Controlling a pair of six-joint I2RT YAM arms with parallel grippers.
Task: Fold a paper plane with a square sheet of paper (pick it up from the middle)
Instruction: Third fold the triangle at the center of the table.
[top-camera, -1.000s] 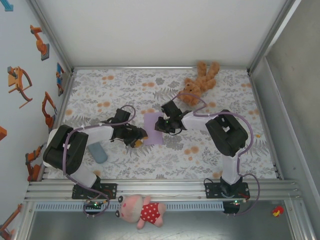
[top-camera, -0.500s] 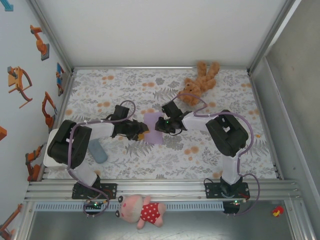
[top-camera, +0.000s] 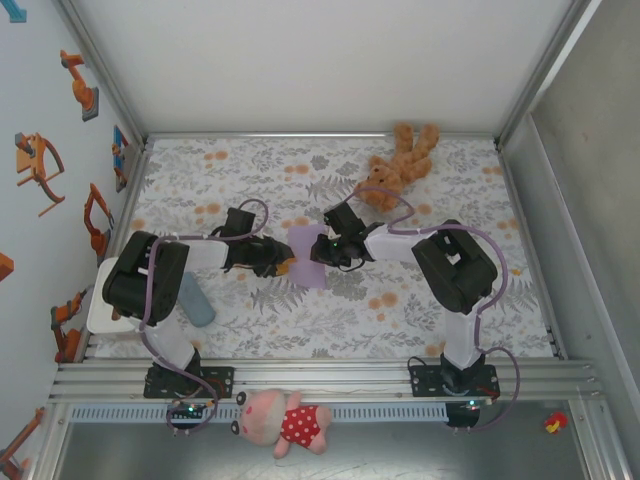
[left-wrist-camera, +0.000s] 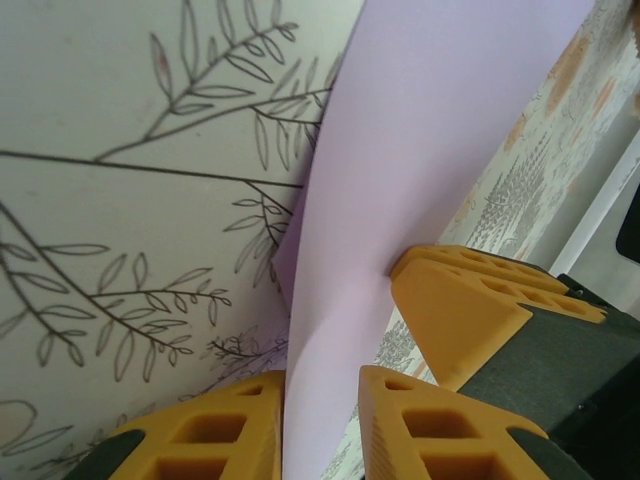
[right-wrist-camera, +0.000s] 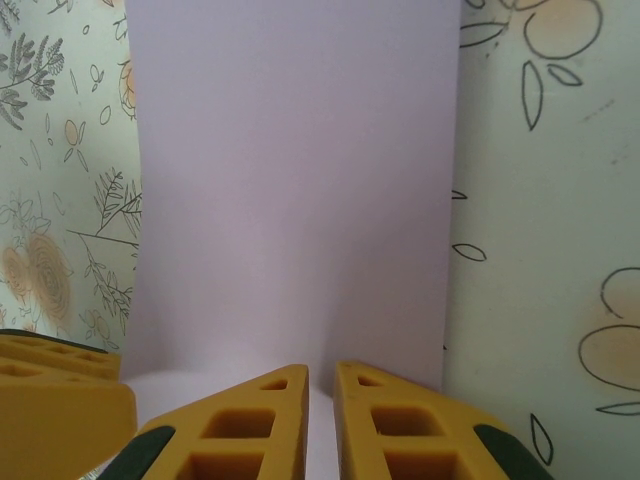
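The square sheet of paper (top-camera: 305, 256) is pale lilac and lies mid-table on the floral cover, between both grippers. My left gripper (top-camera: 285, 266) is at its left edge. In the left wrist view the paper (left-wrist-camera: 450, 120) rises in a curved ridge and passes between the yellow fingers of the left gripper (left-wrist-camera: 322, 375), which stand narrowly apart around it. My right gripper (top-camera: 318, 250) is at the right edge. In the right wrist view the right gripper (right-wrist-camera: 320, 367) is shut on the sheet's (right-wrist-camera: 300, 180) near edge. One right finger (left-wrist-camera: 470, 300) touches the ridge.
A brown teddy bear (top-camera: 400, 165) lies at the back right. A grey-blue pad (top-camera: 195, 300) lies by the left arm's base. A pink pig toy (top-camera: 285, 420) sits on the front rail. Metal frame posts edge the floral table (top-camera: 420, 300).
My left gripper slid back a little along the paper's left edge and its jaws narrowed around the raised sheet. The left arm's elbow swung back. The right arm held still.
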